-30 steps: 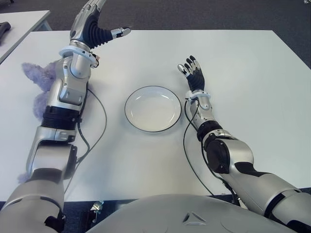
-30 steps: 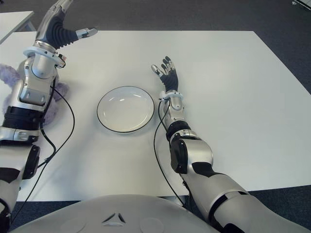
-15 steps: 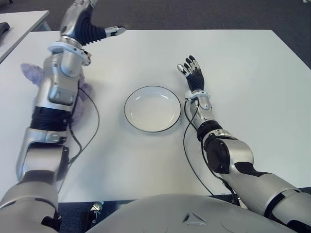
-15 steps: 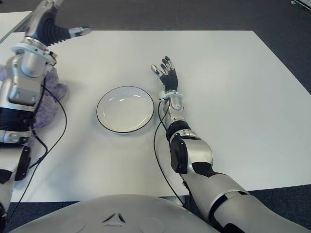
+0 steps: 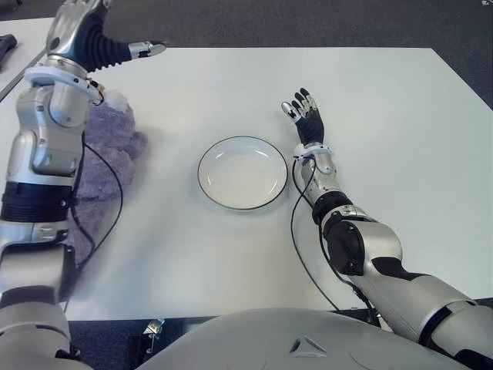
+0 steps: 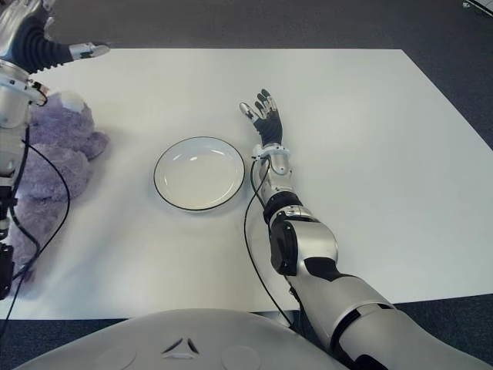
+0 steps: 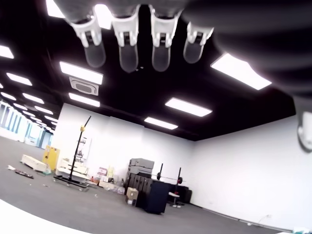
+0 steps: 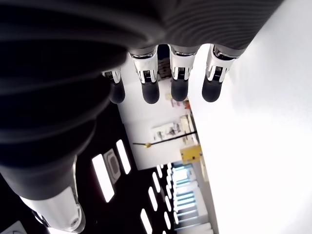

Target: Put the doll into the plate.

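Note:
The doll (image 5: 104, 158), a purple plush animal, lies on the white table (image 5: 370, 185) at the far left, partly hidden by my left forearm. The white plate (image 5: 242, 173) with a dark rim sits mid-table and holds nothing. My left hand (image 5: 96, 35) is raised above the table's far left edge, beyond the doll, fingers spread and holding nothing; its wrist view shows the room's ceiling, walls and floor past straight fingers (image 7: 124, 44). My right hand (image 5: 302, 109) shows just right of the plate's far side, fingers extended and holding nothing.
A black cable (image 5: 300, 239) runs along my right forearm to the table's near edge. Another cable (image 5: 108, 208) hangs from my left arm beside the doll. A second white table (image 5: 19, 31) stands at far left.
My left arm has swung leftward and outward, uncovering much more of the purple doll. The right arm and plate have not moved.

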